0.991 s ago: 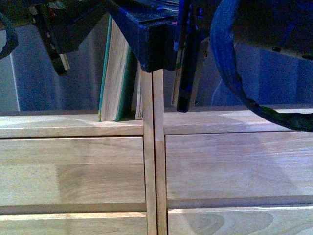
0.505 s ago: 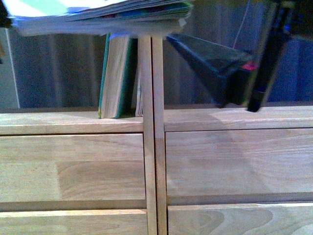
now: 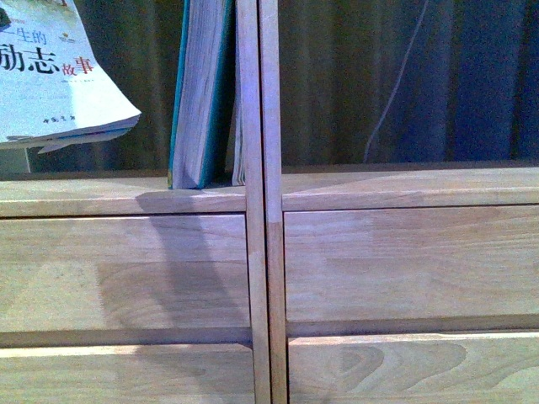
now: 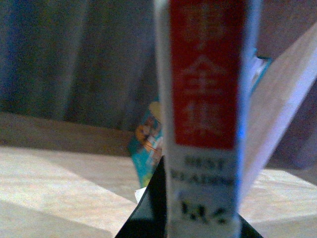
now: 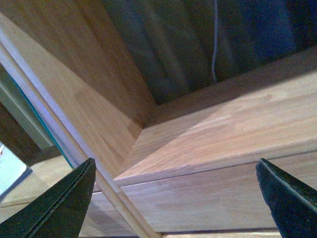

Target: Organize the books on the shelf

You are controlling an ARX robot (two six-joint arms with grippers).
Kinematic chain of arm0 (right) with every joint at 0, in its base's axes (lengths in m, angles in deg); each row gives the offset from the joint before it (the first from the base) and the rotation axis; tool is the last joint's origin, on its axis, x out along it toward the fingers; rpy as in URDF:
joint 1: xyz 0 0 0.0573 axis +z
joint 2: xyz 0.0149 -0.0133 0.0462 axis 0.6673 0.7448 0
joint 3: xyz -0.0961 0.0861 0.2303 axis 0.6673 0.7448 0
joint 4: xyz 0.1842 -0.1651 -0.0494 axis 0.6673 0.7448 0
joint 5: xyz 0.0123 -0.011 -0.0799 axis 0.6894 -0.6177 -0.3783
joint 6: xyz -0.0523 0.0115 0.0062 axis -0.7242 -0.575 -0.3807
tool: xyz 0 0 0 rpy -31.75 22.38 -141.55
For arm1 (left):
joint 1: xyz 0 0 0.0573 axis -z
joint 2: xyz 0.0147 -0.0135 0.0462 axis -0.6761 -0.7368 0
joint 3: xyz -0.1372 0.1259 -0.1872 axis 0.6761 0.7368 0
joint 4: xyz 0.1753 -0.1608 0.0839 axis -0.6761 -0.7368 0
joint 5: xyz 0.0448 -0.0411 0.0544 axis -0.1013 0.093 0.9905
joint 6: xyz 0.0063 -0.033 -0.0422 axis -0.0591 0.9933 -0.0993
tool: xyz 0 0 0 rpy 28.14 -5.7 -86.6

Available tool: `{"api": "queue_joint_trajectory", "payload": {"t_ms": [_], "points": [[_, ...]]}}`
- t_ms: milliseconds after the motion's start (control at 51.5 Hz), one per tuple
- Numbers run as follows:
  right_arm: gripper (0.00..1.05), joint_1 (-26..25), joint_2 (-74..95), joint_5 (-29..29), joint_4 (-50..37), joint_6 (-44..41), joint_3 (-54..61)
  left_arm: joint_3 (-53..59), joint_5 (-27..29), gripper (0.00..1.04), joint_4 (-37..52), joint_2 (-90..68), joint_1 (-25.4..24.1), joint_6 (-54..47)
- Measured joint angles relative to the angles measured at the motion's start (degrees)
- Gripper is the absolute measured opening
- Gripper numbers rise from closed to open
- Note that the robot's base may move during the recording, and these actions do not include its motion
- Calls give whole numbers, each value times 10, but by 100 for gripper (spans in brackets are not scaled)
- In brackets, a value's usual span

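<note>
My left gripper point(image 4: 198, 229) is shut on the white-spined book point(image 4: 205, 124), whose spine has a red top and printed characters. In the front view that book point(image 3: 50, 76) hangs at the upper left, above the left compartment, its white cover facing me. The thick teal book point(image 3: 198, 93) with pale page edges stands upright in the left compartment against the centre divider, with a thin book point(image 3: 238, 156) beside it. My right gripper point(image 5: 173, 208) is open and empty, facing the right compartment's board point(image 5: 223, 124). Only the tip of my left gripper shows in the front view.
The light wood shelf point(image 3: 379, 269) fills the front view, with plain drawer fronts below the open compartments and twin uprights point(image 3: 259, 210) at the middle. A dark curtain and a thin cord point(image 3: 396, 84) hang behind the right compartment. A colourful teal cover point(image 4: 148, 144) shows behind the held book.
Both arms have left the front view, except the tip of the left gripper. The held book has moved from flat across the top to the upper left, its cover now facing me.
</note>
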Motion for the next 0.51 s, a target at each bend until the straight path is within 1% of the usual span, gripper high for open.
{"api": "queue_joint_trajectory", "payload": {"t_ms": [58, 136, 253, 369, 505], "points": [[98, 0, -3, 1, 0, -25, 0, -44, 32, 7, -9, -39, 19, -67], [98, 0, -2, 3, 0, -38, 1, -84, 47, 7, -25, -72, 37, -129], [98, -1, -2, 2, 0, -48, 1, -170, 90, 7, -42, -155, 74, -234], [98, -1, -2, 3, 0, -52, 1, -241, 121, 7, -50, -225, 97, -290], [98, -1, -2, 2, 0, -55, 1, -295, 144, 7, -49, -283, 109, -325]]}}
